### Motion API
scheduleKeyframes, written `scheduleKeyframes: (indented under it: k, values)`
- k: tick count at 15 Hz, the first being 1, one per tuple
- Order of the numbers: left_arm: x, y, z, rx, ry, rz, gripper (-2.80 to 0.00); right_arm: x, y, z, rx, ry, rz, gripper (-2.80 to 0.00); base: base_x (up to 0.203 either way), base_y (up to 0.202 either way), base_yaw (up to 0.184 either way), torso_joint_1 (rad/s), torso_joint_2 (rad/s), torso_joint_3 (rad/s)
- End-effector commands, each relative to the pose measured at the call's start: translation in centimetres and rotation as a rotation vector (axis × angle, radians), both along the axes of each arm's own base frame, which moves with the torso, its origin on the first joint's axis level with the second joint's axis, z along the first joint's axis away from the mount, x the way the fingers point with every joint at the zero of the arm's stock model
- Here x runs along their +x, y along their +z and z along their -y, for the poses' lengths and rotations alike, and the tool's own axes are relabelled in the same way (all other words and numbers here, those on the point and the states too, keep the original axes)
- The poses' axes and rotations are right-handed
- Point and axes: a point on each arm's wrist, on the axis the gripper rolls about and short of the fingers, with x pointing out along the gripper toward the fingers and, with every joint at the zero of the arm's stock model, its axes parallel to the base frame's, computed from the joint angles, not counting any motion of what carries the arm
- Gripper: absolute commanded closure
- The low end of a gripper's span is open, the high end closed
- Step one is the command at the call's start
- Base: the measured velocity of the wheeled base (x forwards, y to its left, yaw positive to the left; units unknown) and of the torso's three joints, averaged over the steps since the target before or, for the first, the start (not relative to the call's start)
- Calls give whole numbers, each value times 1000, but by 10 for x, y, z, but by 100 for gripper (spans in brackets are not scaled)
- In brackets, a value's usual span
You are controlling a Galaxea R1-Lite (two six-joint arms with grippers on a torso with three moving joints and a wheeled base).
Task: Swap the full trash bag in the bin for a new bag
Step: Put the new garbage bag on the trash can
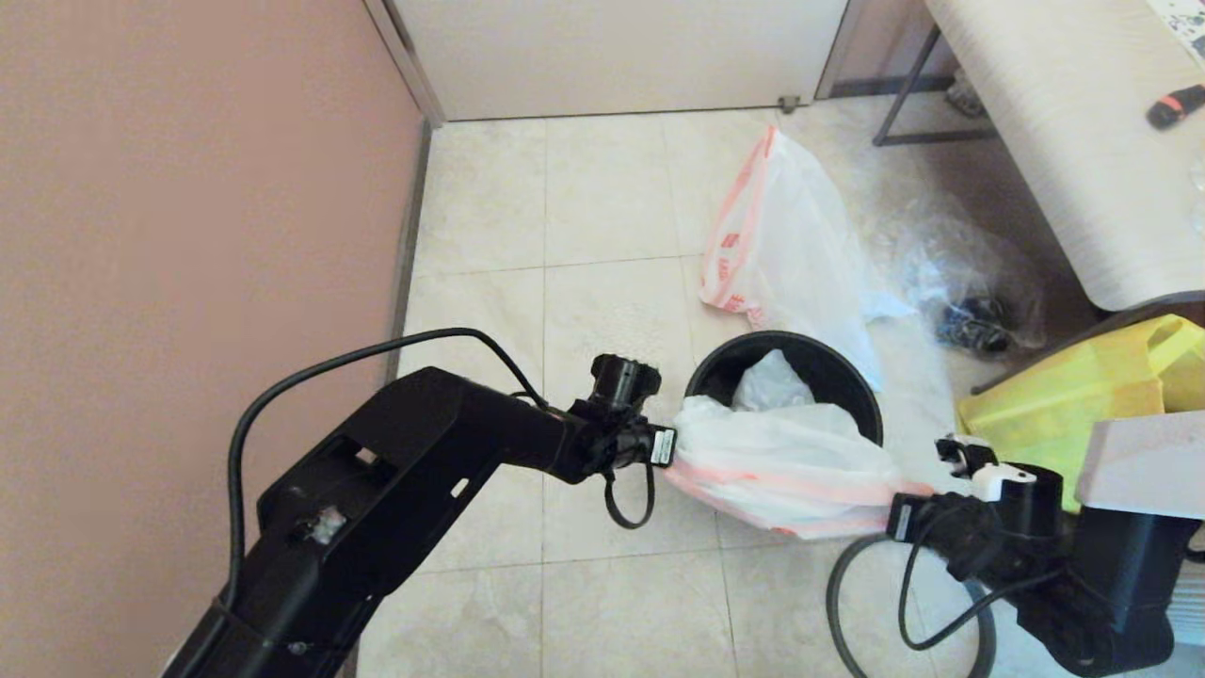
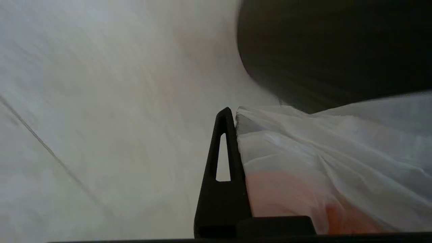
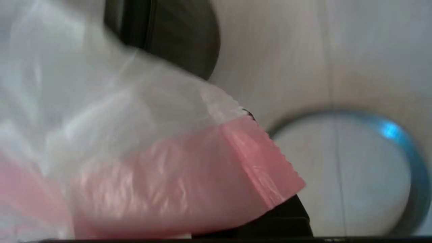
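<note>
Clear bag with dark items [image 1: 970,282] on the tiled floor [image 1: 602,217] beside a table [image 1: 1064,122]; yellow tote [image 1: 1083,395] lower right; closed door [image 1: 612,52] behind.

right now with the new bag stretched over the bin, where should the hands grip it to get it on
On the pink edge band, at its two opposite ends, where the left hand and right hand already pinch the new bag. The band marks the mouth, and the body is bunched across the front half of the bin. Come from either side, then lower the mouth around the rim.
</note>
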Motion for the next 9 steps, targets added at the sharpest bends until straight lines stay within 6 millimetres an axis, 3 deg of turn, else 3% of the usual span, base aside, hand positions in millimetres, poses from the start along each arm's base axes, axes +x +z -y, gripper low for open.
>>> scheduleKeyframes:
  k: [1,4,9]
  values:
    - [2,-8,6,-44,28,82,0,-3,-5,-6,-6,-8,20,0,0,0,0,0,0,0]
    - [-9,-8,-4,-91,-38,65,0,-8,-2,-6,-3,-8,13,0,0,0,0,0,0,0]
    - [-5,11,-27,-185,-99,120,0,-10,3,-5,-1,-12,22,0,0,0,0,0,0,0]
